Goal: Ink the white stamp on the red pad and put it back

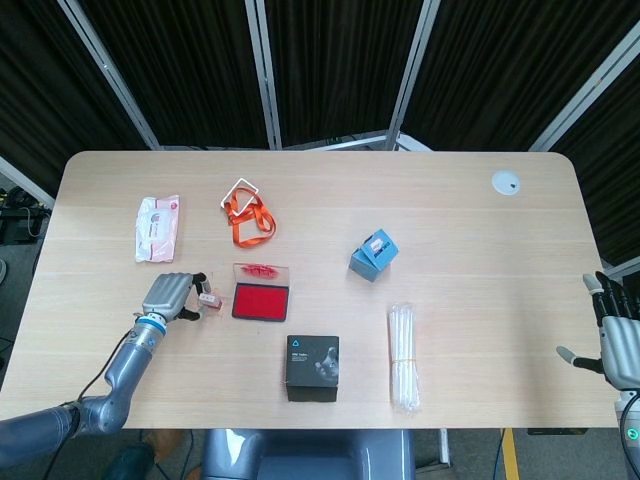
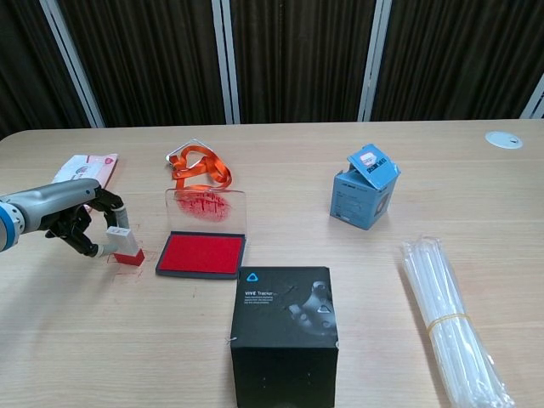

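Observation:
The white stamp with a red base stands upright on the table, just left of the red ink pad. The pad's clear lid stands open behind it, smeared with red. My left hand is at the stamp's left side, with a finger over its top and the thumb low beside it, still pinching it. The head view shows the same stamp, pad and left hand. My right hand hangs past the table's right edge, fingers spread and holding nothing.
A black box sits in front of the pad. A blue carton and a bundle of clear tubes lie to the right. An orange lanyard and a tissue pack lie behind. Faint red smears mark the table by the stamp.

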Available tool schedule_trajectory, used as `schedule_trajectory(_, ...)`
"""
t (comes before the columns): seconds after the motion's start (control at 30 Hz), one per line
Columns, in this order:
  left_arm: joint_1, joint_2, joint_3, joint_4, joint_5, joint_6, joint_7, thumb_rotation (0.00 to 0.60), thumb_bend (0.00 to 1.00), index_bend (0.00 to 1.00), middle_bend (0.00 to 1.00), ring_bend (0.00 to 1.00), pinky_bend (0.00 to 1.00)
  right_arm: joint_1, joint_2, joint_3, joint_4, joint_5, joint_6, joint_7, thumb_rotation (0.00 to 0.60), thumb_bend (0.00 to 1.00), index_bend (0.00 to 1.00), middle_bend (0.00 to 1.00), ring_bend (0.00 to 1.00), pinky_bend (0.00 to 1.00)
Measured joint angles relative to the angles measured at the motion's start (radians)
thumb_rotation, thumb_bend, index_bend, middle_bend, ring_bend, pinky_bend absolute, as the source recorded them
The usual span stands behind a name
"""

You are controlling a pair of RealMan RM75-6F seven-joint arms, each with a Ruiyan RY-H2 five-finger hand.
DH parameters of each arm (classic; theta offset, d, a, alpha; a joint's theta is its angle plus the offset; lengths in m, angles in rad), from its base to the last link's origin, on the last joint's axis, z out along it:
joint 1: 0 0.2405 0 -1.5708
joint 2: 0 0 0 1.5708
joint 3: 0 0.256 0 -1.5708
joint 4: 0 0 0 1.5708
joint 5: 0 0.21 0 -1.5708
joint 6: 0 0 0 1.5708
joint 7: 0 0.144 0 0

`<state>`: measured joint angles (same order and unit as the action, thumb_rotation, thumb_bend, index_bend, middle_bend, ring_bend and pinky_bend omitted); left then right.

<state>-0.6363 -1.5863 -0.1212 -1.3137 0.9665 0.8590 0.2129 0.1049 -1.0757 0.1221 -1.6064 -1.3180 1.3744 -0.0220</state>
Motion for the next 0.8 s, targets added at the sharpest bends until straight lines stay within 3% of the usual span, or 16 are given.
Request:
schedule_trajectory(0.17, -0.001, 0.003, -0.001, -0.009, -0.007, 0.002, 0.012, 0.600, 0.21, 0.28, 0.32, 0.79, 0.83, 0.000, 0.000, 0.000, 0.000, 0.000, 0.000, -0.001, 0.600, 0.00, 0.00, 0.00, 0.00, 0.00)
schedule_trajectory(0.37, 0.005, 0.013, -0.001, -0.027, 0.000, 0.013, 0.009, 0.600, 0.14, 0.10, 0.11, 0.77, 0.81, 0.000, 0.000, 0.000, -0.001, 0.000, 0.000, 0.000, 0.600, 0.00, 0.00, 0.00, 0.00, 0.00)
schedule_trajectory(0.53, 0.025, 0.057, -0.004, -0.082, 0.040, 0.067, -0.003, 0.600, 0.08, 0.08, 0.05, 0.71, 0.77, -0.001, 0.004, -0.002, -0.006, -0.007, 0.001, 0.007, 0.600, 0.00, 0.00, 0.00, 0.00, 0.00)
schedule_trajectory(0.6, 0.039, 0.086, -0.004, -0.114, 0.067, 0.109, -0.006, 0.600, 0.03, 0.06, 0.02, 0.60, 0.67, -0.002, 0.005, -0.003, -0.009, -0.011, 0.004, 0.009, 0.600, 0.00, 0.00, 0.00, 0.00, 0.00)
schedule_trajectory(0.77, 0.099, 0.164, 0.005, -0.193, 0.156, 0.262, -0.006, 0.600, 0.00, 0.00, 0.00, 0.15, 0.10, -0.009, 0.015, -0.007, -0.024, -0.030, 0.019, 0.026, 0.600, 0.00, 0.00, 0.00, 0.00, 0.00)
schedule_trajectory(0.8, 0.112, 0.178, 0.008, -0.205, 0.173, 0.294, -0.005, 0.600, 0.00, 0.00, 0.00, 0.09, 0.05, -0.010, 0.017, -0.008, -0.026, -0.033, 0.020, 0.029, 0.600, 0.00, 0.00, 0.00, 0.00, 0.00)
